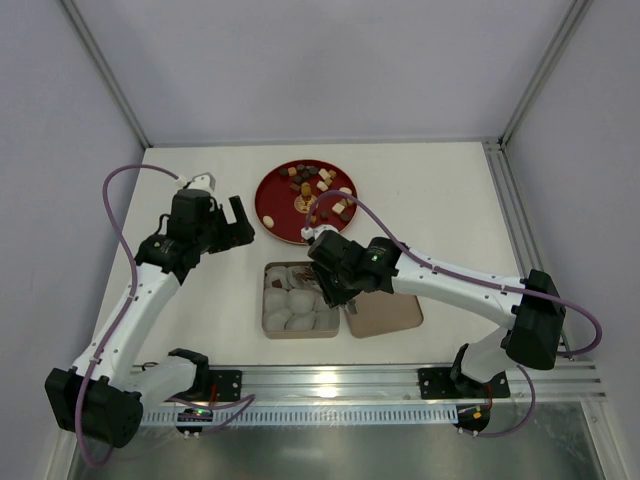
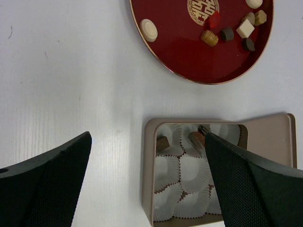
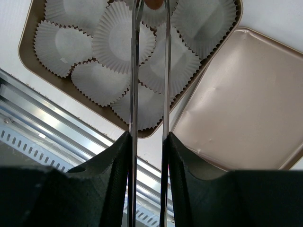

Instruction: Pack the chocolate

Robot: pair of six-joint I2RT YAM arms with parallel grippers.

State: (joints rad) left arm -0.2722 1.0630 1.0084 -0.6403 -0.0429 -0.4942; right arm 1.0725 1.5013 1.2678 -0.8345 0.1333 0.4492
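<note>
Tan-brown and rounded, one chocolate (image 3: pixel 154 4) sits pinched at the very tips of a pair of thin metal tongs (image 3: pixel 134 71), over a white paper cup (image 2: pixel 189 147) in the row of the box (image 2: pixel 148 165) nearest the red plate (image 2: pixel 180 56). Whether it already touches the cup cannot be told. The tongs run in a straight line from that piece back to the right gripper (image 3: pixel 149 135), whose two black fingers are clamped on the blades. The piece therefore lies straight ahead of those fingers, along the tongs' long axis, which runs across the box towards the plate. A second chocolate (image 2: pixel 163 143), darker, rests in the neighbouring cup of the same row, and the remaining cups look unfilled. The box lid (image 3: pixel 236 109) lies flat just beside the box on the right arm's side. Loose chocolates (image 2: pixel 209 38) in brown, cream and red wait on the plate beyond. The left gripper (image 2: pixel 147 136) hangs over the table to the left of the box and plate, its fingers spread wide and holding nothing. The right arm is clearly the nearer one, and I judge that the next move is to release the piece into its cup.
</note>
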